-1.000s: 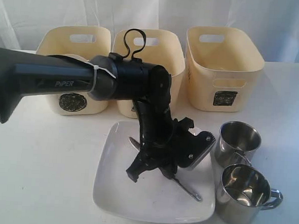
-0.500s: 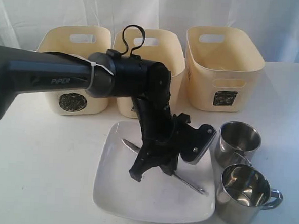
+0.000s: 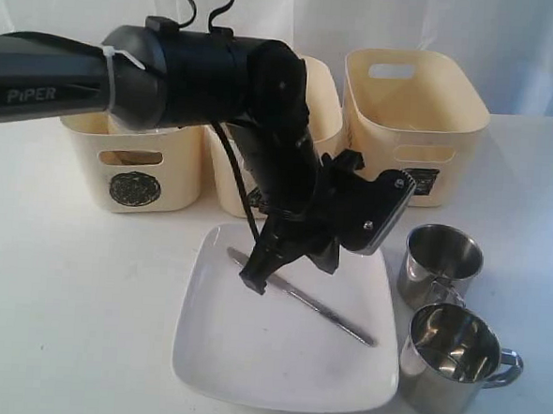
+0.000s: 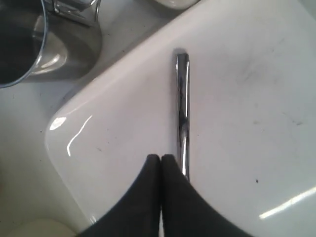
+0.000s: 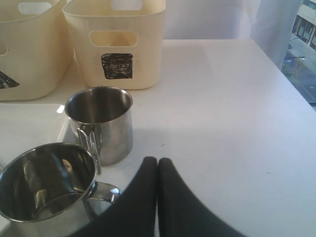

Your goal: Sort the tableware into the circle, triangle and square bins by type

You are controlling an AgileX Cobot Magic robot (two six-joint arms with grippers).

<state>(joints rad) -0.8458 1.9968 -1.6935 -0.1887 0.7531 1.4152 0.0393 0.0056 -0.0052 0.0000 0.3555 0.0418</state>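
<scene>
On the white square plate (image 3: 239,355), a slim steel knife (image 3: 322,308), diagonal, beside clenched empty left fingers (image 4: 143,197); right fingers (image 5: 140,197) clenched.

The plate (image 3: 249,355) is white; the knife (image 3: 319,308) and both mugs (image 3: 450,360) are shiny silver. The cream bins (image 3: 416,108) carry black scribbled marks (image 3: 127,188). The arm (image 3: 200,76) is black and the table (image 3: 64,297) white.

Knife (image 3: 319,309) on the plate (image 3: 234,359) (mugs (image 3: 440,266) to its right)
</scene>
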